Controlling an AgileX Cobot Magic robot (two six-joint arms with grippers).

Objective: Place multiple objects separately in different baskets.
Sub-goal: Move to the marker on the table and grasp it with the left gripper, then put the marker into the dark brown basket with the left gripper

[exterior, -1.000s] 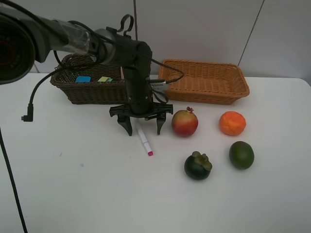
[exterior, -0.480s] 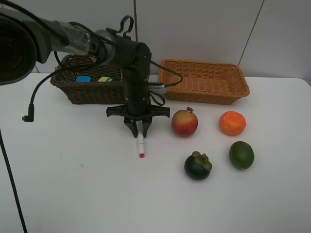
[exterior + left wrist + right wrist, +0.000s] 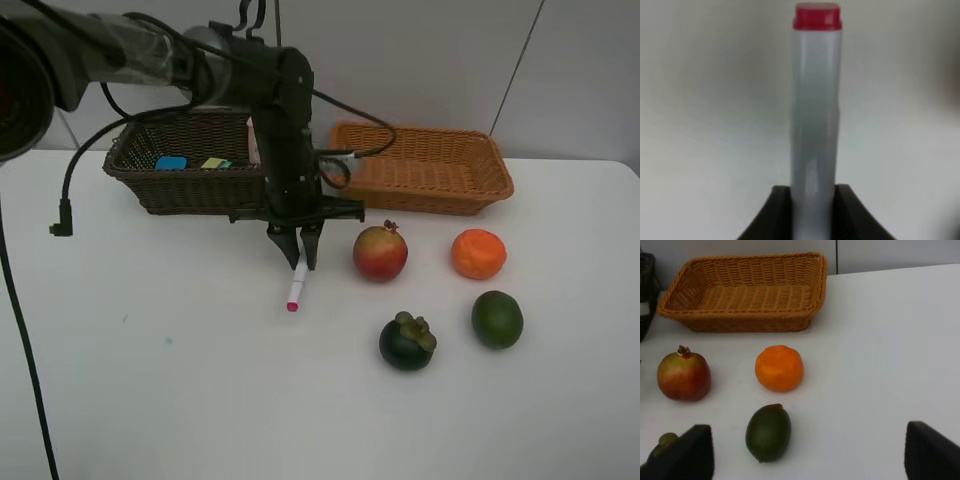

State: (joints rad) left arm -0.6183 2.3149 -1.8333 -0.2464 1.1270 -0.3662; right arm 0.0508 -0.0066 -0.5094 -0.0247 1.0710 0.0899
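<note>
Snugly inside left claw: white marker

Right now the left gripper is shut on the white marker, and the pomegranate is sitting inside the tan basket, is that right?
Not quite. The left gripper is shut on the white marker, but the pomegranate is not inside the tan basket. It sits on the table in front of that basket, as the exterior high view shows.

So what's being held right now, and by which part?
The left gripper grips the white marker by the end opposite its pink cap; the right gripper holds nothing.
</note>
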